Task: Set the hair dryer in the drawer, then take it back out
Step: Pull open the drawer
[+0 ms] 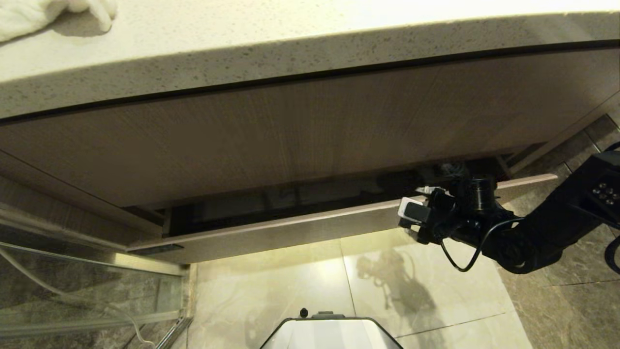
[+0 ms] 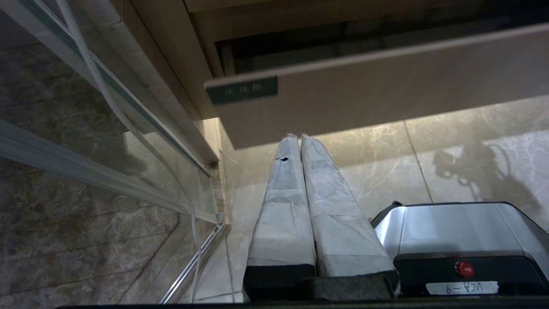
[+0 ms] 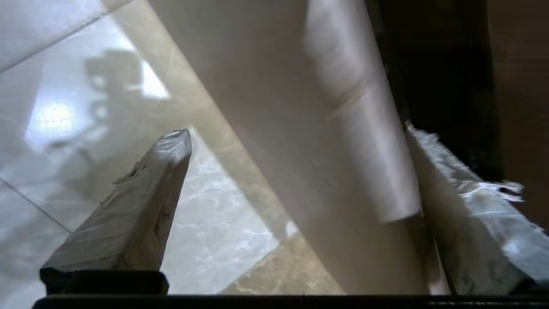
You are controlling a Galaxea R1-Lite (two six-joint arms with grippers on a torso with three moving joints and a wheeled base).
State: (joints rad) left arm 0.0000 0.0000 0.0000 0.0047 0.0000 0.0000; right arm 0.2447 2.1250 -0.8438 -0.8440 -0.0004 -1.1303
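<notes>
Head view: drawer [image 1: 300, 232] pulled partly out under a tall wood panel [image 1: 290, 140] and a speckled worktop [image 1: 242, 53]. White towel [image 1: 43, 14] on the worktop's far left corner. Right gripper [image 1: 438, 194] at the right end of the drawer front, black arm reaching in from the right. Inside of the drawer dark; hair dryer not seen, maybe hidden in there. Shiny tiled floor [image 1: 290, 291] below, with the arm's shadow on it.

Left wrist view: left gripper [image 2: 299, 138] low down near the floor, its two wrapped fingers [image 2: 283, 206] pressed together, clenched on nothing. Drawer front [image 2: 386, 90] ahead, with a small dark label [image 2: 242, 90] at its corner. Glass door [image 2: 85, 128] off to one side, robot base [image 2: 459, 231] close by.

Right wrist view: right gripper [image 3: 296, 141] spread wide, released, one finger [image 3: 141, 201] over the floor side, the other by the dark inside. Drawer front [image 3: 321, 128] between the two, top edge blurry.
</notes>
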